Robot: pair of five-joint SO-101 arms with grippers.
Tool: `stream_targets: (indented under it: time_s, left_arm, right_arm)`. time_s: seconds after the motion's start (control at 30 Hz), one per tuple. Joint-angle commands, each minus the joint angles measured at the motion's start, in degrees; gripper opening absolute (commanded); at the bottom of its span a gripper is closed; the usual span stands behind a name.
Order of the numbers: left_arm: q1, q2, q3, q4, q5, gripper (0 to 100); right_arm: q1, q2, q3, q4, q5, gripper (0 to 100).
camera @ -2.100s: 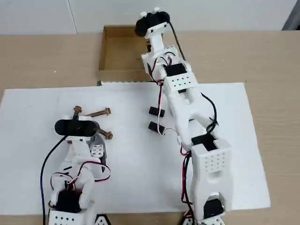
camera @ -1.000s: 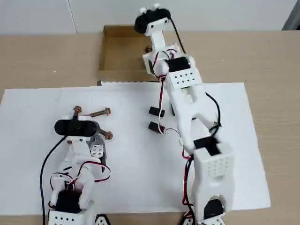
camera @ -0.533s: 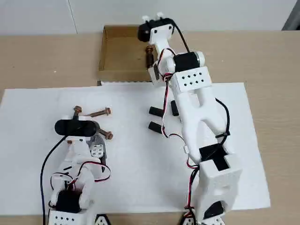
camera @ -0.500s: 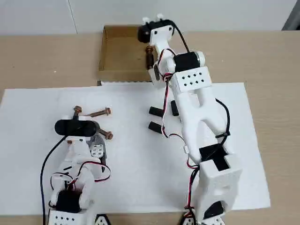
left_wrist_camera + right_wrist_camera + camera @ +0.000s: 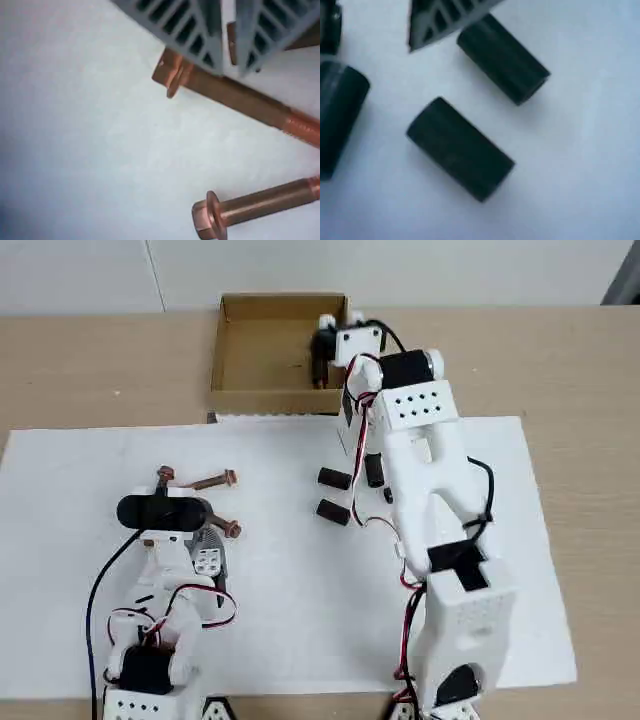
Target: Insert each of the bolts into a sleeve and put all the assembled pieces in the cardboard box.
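Note:
The cardboard box (image 5: 262,350) stands at the table's far side. Something dark (image 5: 322,352) lies in it by the right wall, partly covered by the right arm's head. My right gripper (image 5: 342,338) hangs high. In the right wrist view one grey finger (image 5: 445,20) shows above black sleeves (image 5: 460,149) (image 5: 502,59) on the white paper, and the gripper holds nothing. The sleeves (image 5: 335,478) (image 5: 333,512) lie mid-paper. My left gripper (image 5: 229,60), its fingers nearly together, hovers over copper bolts (image 5: 225,92) (image 5: 250,205). Three bolts (image 5: 215,480) lie around it (image 5: 175,502).
A large white paper sheet (image 5: 280,600) covers the wooden table (image 5: 100,360) in front of the box. A third sleeve (image 5: 373,468) lies close against the right arm. Cables run along both arms.
The right arm carried a bolt-and-sleeve piece over the box, then drew back with its gripper off the piece. The left arm and the loose bolts stayed put.

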Motion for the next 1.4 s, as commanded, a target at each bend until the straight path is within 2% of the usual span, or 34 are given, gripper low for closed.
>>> stream_targets:
  time_s: [0.0,0.17,0.5,0.8,1.0,1.37]
  left_arm:
    - [-0.2,-0.6,-0.3,0.1,-0.3,1]
    - [-0.2,-0.6,-0.3,0.1,-0.3,1]
    - [-0.2,-0.6,-0.3,0.1,-0.3,1]
    - [-0.2,-0.6,-0.3,0.1,-0.2,1]
    - [-0.2,-0.6,-0.3,0.1,-0.2,1]
    - [-0.2,-0.6,-0.3,0.1,-0.2,1]
  right_arm:
    - [1.3,1.6,-2.4,0.0,0.6,10.0]
    - [1.5,6.4,-2.6,0.0,3.4,10.1]
    - [1.6,10.5,-2.7,-6.3,3.8,10.1]
    - [2.2,14.4,-2.7,-7.0,3.8,10.2]
    - [2.2,16.7,-2.7,-6.5,3.8,16.1]
    - [2.2,16.7,-2.7,-6.3,3.6,3.1]
